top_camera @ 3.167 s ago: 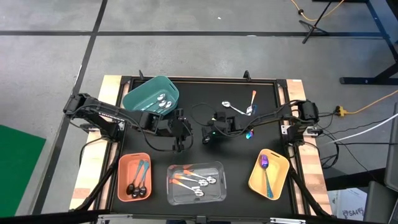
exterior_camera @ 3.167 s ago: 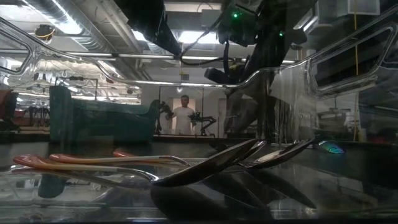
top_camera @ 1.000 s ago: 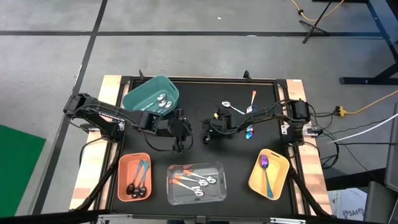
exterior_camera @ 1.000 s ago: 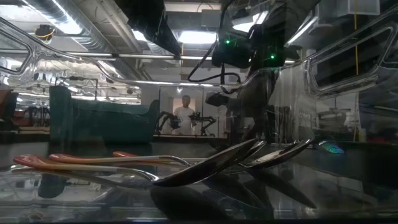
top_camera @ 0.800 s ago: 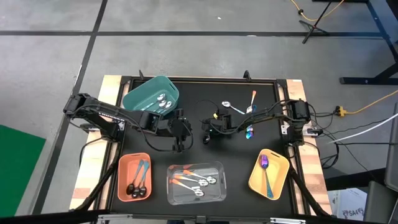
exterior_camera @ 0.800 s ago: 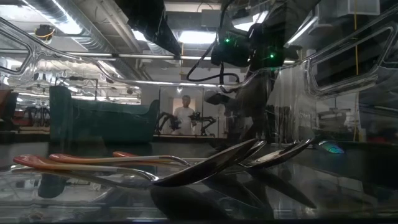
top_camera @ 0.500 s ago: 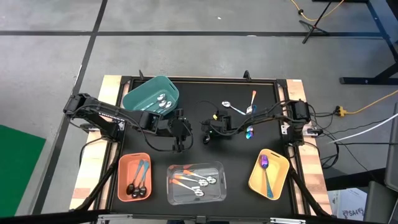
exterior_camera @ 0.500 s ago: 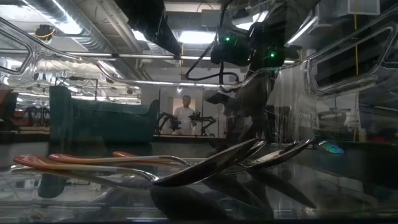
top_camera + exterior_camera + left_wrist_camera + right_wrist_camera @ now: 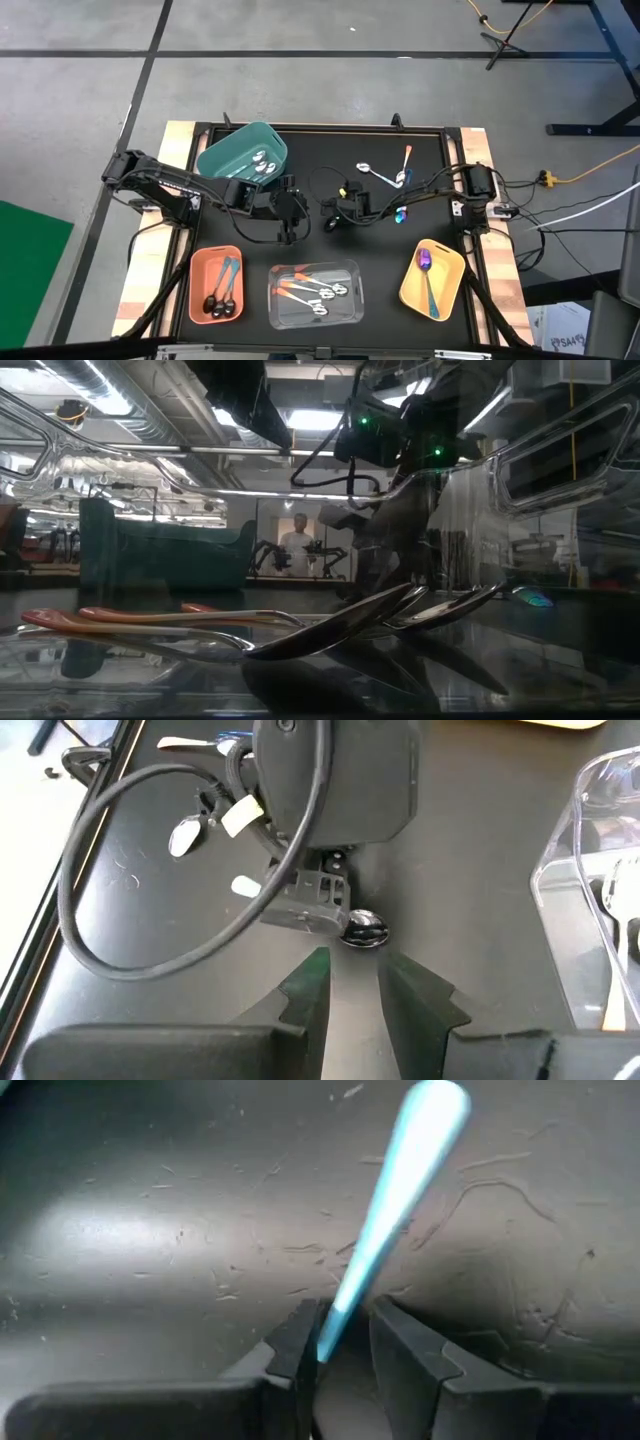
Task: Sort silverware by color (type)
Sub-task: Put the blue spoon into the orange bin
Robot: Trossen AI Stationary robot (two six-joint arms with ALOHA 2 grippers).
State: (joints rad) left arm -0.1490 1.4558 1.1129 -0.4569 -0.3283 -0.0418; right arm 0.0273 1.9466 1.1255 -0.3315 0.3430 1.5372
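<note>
My right gripper hangs over the middle of the black table, part open around a spoon with a teal handle and a black bowl. Just to its left is my left gripper, open, its fingers pointing at the bowl with nothing between them. Loose on the table at the far right lie a silver spoon, an orange-handled spoon and a teal-and-purple spoon. My right gripper has its two fingers still apart around the teal handle's lower part, slanting down from the table's right. The handle's free end stands out past the fingers. The black bowl shows under the gripper, low over the table; whether it touches, I cannot tell.
A teal bin with silver spoons stands at the far left. Along the near edge are a salmon bin with black-and-teal spoons, a clear bin with orange-handled spoons and a yellow bin with a purple spoon.
</note>
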